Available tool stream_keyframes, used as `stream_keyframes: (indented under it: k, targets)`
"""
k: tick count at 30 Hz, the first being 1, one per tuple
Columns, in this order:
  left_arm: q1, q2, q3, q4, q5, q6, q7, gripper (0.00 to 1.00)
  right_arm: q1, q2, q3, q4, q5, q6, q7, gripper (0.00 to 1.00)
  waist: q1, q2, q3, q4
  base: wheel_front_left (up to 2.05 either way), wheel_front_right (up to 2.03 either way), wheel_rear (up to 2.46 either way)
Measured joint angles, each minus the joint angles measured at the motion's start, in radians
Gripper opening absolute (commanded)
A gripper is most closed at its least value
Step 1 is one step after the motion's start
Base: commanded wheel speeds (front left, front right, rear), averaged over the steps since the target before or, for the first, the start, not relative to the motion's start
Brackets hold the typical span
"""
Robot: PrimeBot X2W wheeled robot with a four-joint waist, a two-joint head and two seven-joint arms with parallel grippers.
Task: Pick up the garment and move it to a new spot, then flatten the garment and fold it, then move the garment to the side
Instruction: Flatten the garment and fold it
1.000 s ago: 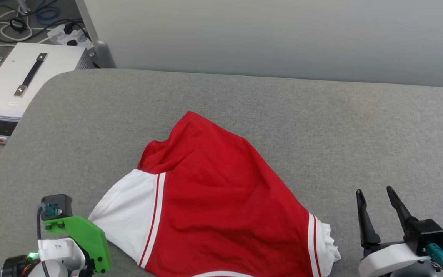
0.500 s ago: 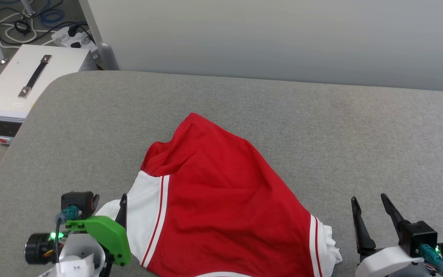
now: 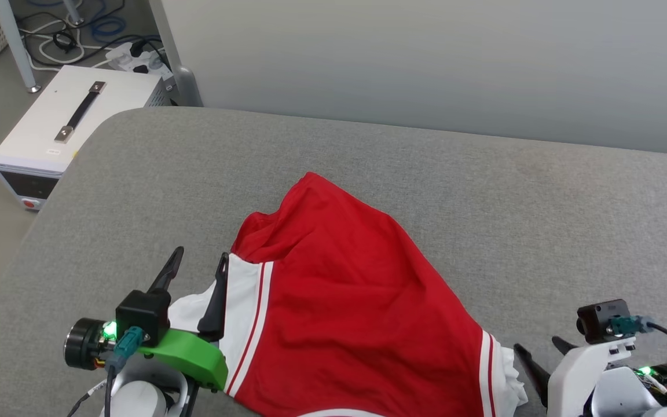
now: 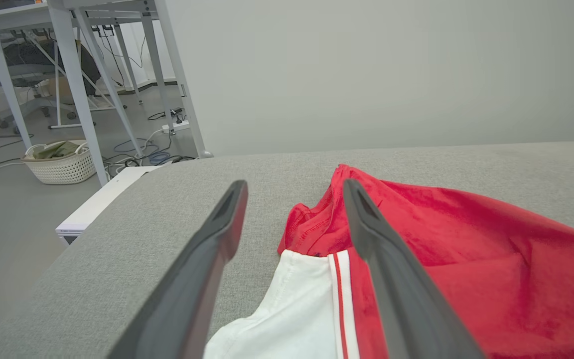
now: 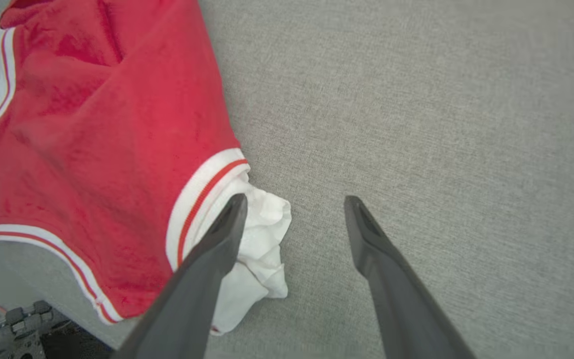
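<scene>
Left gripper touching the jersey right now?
Cannot tell. Left wrist view: the open left gripper straddles the white sleeve of the jersey; neither contact nor gap shows plainly.

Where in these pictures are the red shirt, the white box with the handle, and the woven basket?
red shirt [image 3: 339,278], head view, middle of its red body.
white box [image 3: 35,139], head view, bare top beside the handle.
woven basket [image 4: 63,169], left wrist view, its side wall.
</scene>
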Motion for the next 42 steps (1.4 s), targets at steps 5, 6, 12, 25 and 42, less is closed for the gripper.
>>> stream_keyframes:
  k: [5, 6, 12, 25, 42]
  targets:
    - [-0.001, -0.011, -0.004, 0.007, 0.003, -0.01, -0.002, 1.0, -0.029, -0.014, -0.011, -0.027, 0.053, 0.0, 0.263, 1.0, 0.0, 0.0, 0.016, 0.022, 0.0, 0.0, 0.0]
    - [-0.002, -0.014, -0.004, 0.008, 0.003, -0.014, -0.003, 1.0, -0.039, -0.013, -0.012, -0.029, 0.053, 0.0, 0.296, 1.0, 0.0, 0.0, 0.021, 0.028, 0.0, 0.0, 0.0]
    - [-0.007, -0.027, -0.005, 0.014, 0.012, -0.024, -0.01, 1.0, -0.07, -0.002, -0.009, 0.003, 0.022, 0.0, 0.386, 1.0, 0.0, 0.0, 0.05, 0.06, 0.0, 0.0, 0.0]
    - [-0.034, -0.041, 0.006, 0.025, 0.021, -0.04, -0.01, 1.0, -0.108, -0.002, 0.072, 0.129, -0.005, -0.001, 0.322, 0.31, 0.0, 0.0, 0.119, 0.107, 0.0, 0.0, 0.0]
    - [-0.034, -0.07, 0.029, 0.047, 0.031, -0.06, -0.01, 1.0, -0.151, -0.197, 0.021, 0.111, 0.016, 0.001, 0.187, 0.0, 0.0, 0.0, 0.086, 0.038, 0.0, 0.0, 0.0]
